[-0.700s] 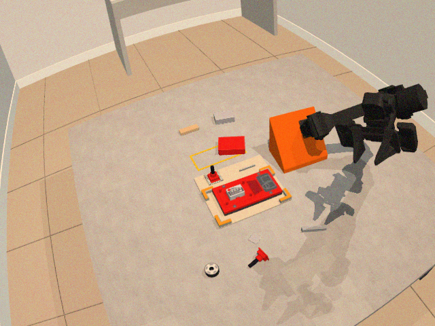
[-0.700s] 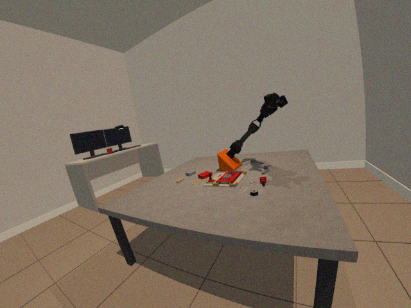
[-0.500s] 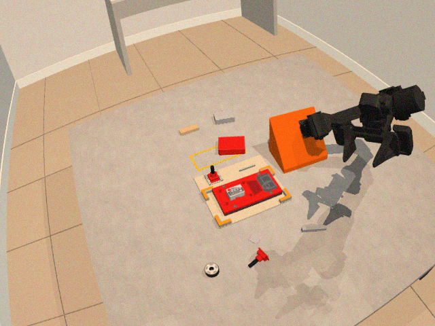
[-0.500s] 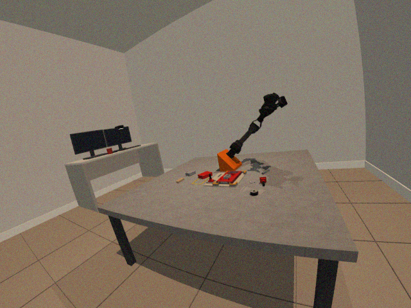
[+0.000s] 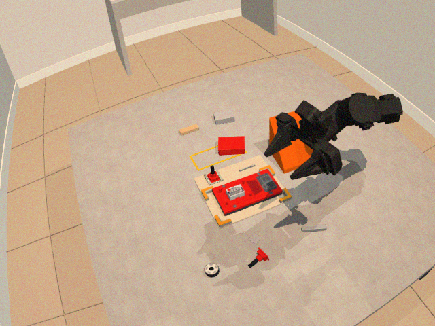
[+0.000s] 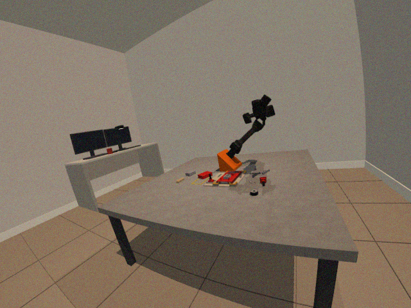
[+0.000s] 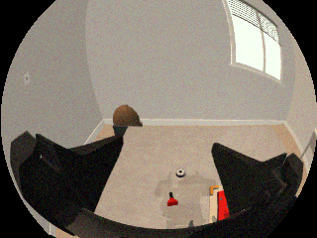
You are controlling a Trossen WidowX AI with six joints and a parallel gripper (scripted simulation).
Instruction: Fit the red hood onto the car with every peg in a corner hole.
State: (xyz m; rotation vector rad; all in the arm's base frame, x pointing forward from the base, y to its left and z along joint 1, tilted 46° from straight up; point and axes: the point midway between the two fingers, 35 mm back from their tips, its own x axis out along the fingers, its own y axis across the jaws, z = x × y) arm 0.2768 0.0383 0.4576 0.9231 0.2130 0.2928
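Note:
The red hood (image 5: 231, 145) (image 6: 204, 174) lies on the table, roof up, over the right end of a yellow outline. The red chassis (image 5: 245, 202) (image 7: 223, 205) sits in the jig board (image 5: 230, 172) between orange corner brackets. The pale grey engine block (image 5: 235, 191) is on its deck; the small pegs around it are hard to make out. My gripper (image 5: 278, 166) (image 6: 259, 114) (image 7: 169, 144) is open wide and empty, raised high above the table. It is well away from the hood, which is out of the wrist view. The hood's corner holes cannot be made out.
A red part with a black post (image 5: 213, 176) stands on the jig board. A similar part (image 5: 260, 255) (image 7: 171, 201) lies near a wheel (image 5: 211, 269) (image 7: 180, 173). A grey block (image 5: 223, 117), a tan block (image 5: 189, 130) and a grey bar (image 5: 313, 229) also lie on the table.

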